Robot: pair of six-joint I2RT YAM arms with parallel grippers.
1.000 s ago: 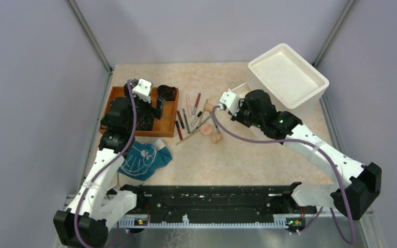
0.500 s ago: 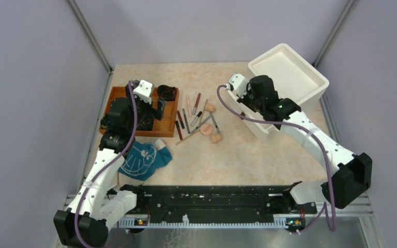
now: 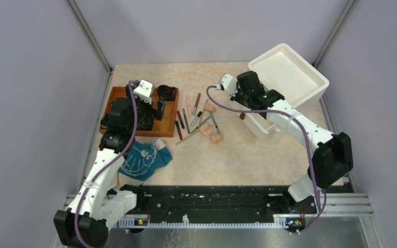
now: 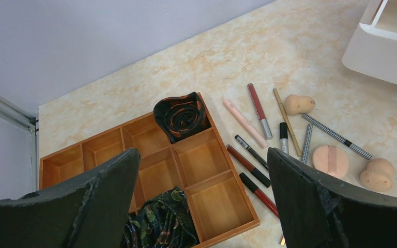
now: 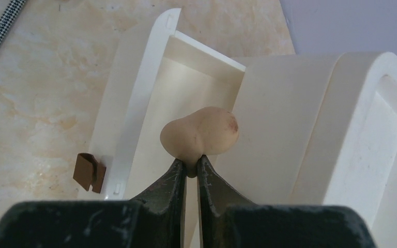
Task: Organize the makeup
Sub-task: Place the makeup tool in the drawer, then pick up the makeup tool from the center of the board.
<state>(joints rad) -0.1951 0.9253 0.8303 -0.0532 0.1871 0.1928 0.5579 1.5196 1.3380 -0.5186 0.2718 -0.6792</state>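
Marbled beige counter fills the booth between lilac walls. At the centre of the right wrist view, the right fingers are pressed almost together, pinching a tan sponge by its narrow end in front of the open side compartment of the white bin. The left fingers stand spread wide above the wooden tray; to the right of the tray in that view, slim pencils and tubes, two more sponges and a round pink compact lie on the counter.
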